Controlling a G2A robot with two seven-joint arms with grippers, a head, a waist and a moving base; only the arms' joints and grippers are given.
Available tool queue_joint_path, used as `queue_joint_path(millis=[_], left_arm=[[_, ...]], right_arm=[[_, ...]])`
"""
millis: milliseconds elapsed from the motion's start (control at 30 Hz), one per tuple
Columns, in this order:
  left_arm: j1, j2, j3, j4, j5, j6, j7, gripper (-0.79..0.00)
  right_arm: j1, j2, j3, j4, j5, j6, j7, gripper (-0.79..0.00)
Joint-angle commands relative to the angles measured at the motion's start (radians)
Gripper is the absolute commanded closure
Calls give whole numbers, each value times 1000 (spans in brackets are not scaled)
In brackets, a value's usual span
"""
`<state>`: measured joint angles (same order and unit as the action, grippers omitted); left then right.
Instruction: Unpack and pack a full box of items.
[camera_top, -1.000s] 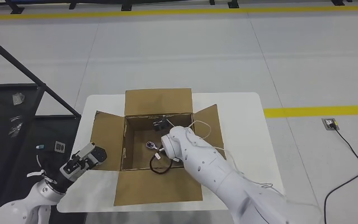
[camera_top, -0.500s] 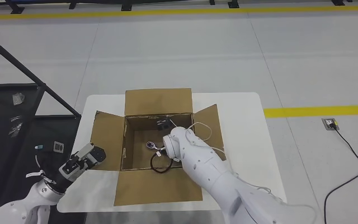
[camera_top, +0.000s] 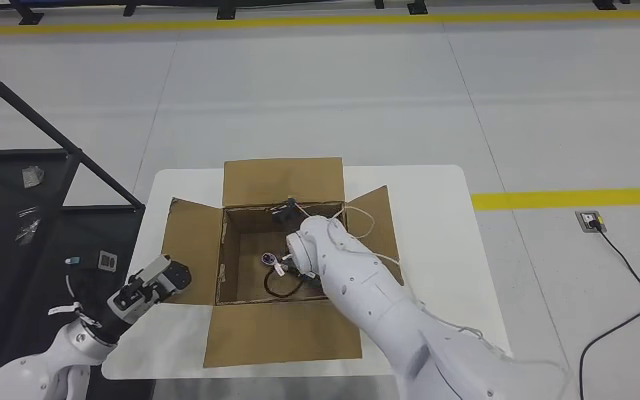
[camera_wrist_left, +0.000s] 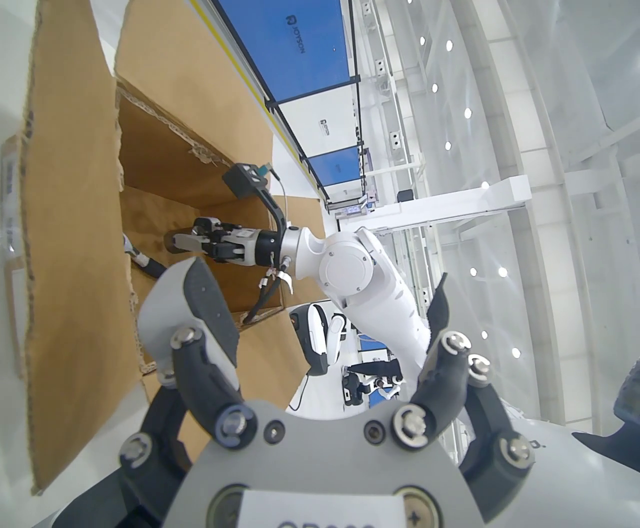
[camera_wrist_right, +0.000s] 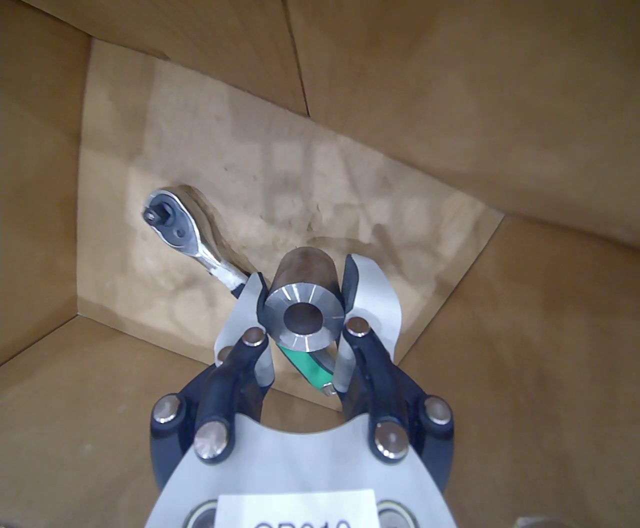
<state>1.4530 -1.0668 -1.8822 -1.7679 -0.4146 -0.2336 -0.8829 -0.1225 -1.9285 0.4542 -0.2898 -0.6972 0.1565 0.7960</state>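
The left gripper (camera_top: 166, 272) hovers over the white tabletop (camera_top: 430, 260) at about 8 o'clock from the open cardboard box (camera_top: 283, 182), just beside the left flap. Its fingers (camera_wrist_left: 202, 295) are spread wide and carry nothing.

Inside the box, a ratchet wrench (camera_wrist_right: 172, 227) lies flat on the cardboard floor. Its handle runs under the right gripper (camera_wrist_right: 302, 287), whose arm comes in from about 4 o'clock. A green strip shows just below the fingers; whether it belongs to the ratchet I cannot tell.

The right fingers (camera_wrist_right: 367, 290) are closed on a steel cylinder (camera_wrist_right: 300, 312), a short, thick sleeve with a central bore and a polished end face. It looks dense for its size, completely rigid and slick, so it probably wants a firm squeeze. The curved side is the natural place to hold it, and that is where the pads sit, one on each flank near the polished end, with the cylinder's axis running along the fingers. Because the contact is on a round, smooth surface, it could roll or slide forward if tilted. Whether it is clear of the floor cannot be judged.
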Motion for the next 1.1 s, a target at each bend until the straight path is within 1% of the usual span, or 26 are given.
queue_joint_path(millis=[0, 167, 267, 367, 467, 567, 667, 767, 1067], left_arm=[[-3, 1, 2, 1, 3, 0, 1, -785], [-16, 5, 7, 8, 7, 4, 5, -785], [-26, 6, 13, 12, 8, 8, 15, -785], [-30, 7, 16, 15, 8, 9, 19, -785], [-30, 7, 16, 15, 8, 9, 19, -785], [-30, 7, 16, 15, 8, 9, 19, -785], [-30, 7, 16, 15, 8, 9, 19, -785], [-30, 7, 16, 15, 8, 9, 19, -785], [-30, 7, 16, 15, 8, 9, 19, -785]], right_arm=[[8, 1, -4, -30, -24, 1, 9, 0], [10, 19, 0, -119, -79, 53, 48, 0], [-7, 43, 13, -200, -114, 93, 61, 0], [-43, 81, 33, -328, -165, 142, 81, 0], [-103, 135, 68, -507, -250, 200, 127, 0], [-198, 205, 122, -747, -377, 243, 204, 0], [-329, 278, 204, -1011, -524, 240, 297, 0], [-463, 331, 293, -1226, -639, 207, 365, 0], [-463, 331, 293, -1226, -639, 207, 365, 0]])
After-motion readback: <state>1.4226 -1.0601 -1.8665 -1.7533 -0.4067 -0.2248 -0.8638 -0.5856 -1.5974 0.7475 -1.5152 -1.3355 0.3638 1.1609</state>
